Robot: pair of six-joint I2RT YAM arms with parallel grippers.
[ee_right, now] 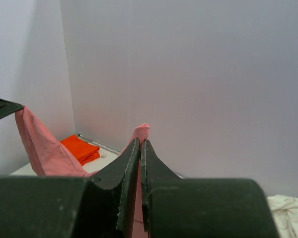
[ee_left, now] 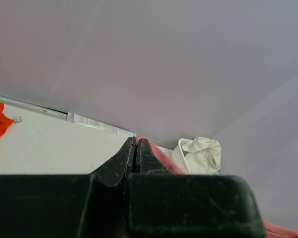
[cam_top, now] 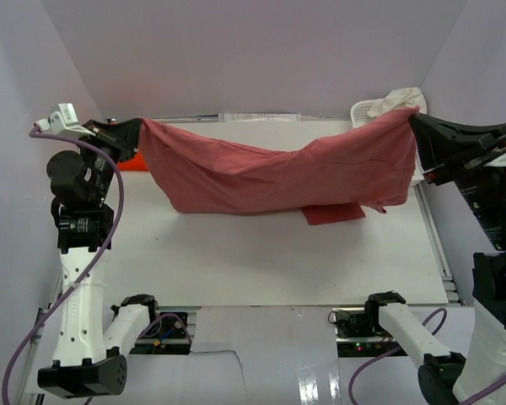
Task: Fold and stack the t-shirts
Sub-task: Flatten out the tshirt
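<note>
So, my left hand (cam_top: 140,128) and right hand (cam_top: 414,120) each pinch the rose-red t-shirt (cam_top: 278,177), which sags over the tabletop (cam_top: 236,261).

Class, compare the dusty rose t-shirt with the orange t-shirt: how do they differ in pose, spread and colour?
The rose t-shirt hangs stretched between the left gripper and right gripper; the orange t-shirt lies folded on the table. The rose one is dull pink-red, the orange one bright. Both are cloth.
</note>
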